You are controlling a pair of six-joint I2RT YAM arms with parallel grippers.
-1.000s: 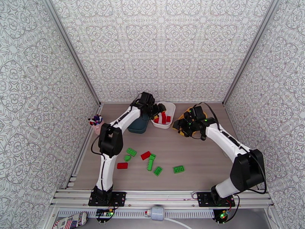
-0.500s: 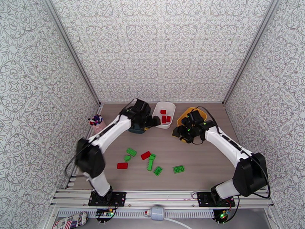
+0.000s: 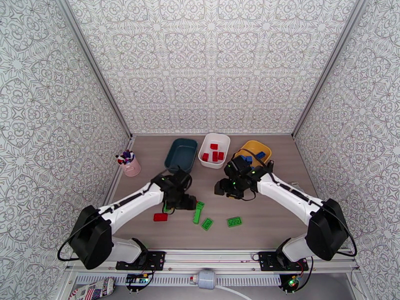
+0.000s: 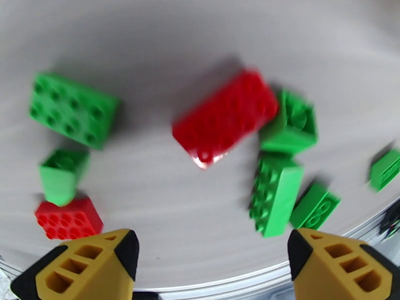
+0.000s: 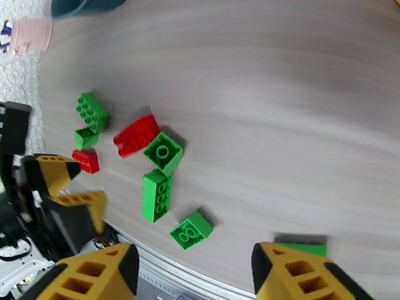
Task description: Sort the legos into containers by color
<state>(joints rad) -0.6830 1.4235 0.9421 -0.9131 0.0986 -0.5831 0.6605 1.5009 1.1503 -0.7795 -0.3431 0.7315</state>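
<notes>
Legos (image 3: 198,212) on table (image 3: 240,241): two red and six green bricks lie loose in a cluster at the near-left middle, well apart from the trays.
Cluster centre: a long red brick (image 4: 225,118) lies studs up, with a green cube (image 4: 290,123) just beside one end and a long green brick (image 4: 275,193) next to that cube.
Cluster edge: a small red brick (image 4: 68,219) lies just beside a small green brick (image 4: 62,175).
White tray (image 3: 222,140): middle of the far row, with four red bricks (image 3: 215,156) inside.
Yellow tray (image 3: 252,145): right of the white tray, holding blue bricks (image 3: 260,155) and partly hidden by the right arm.
Teal tray (image 3: 181,153): left of the white tray, just beside it.
Left gripper (image 4: 212,248): hovers over the cluster with its yellow fingers spread wide and nothing between them. The long red brick lies ahead of the gap.
Right gripper (image 5: 195,261): above the table to the right of the cluster, with its fingers apart and only table surface between them.
Pink cup (image 3: 132,167): at the left edge of the table, with pens (image 3: 125,157) standing in it.
Writing: any marks on the stud tops and pen barrels are too small and blurred to read.
</notes>
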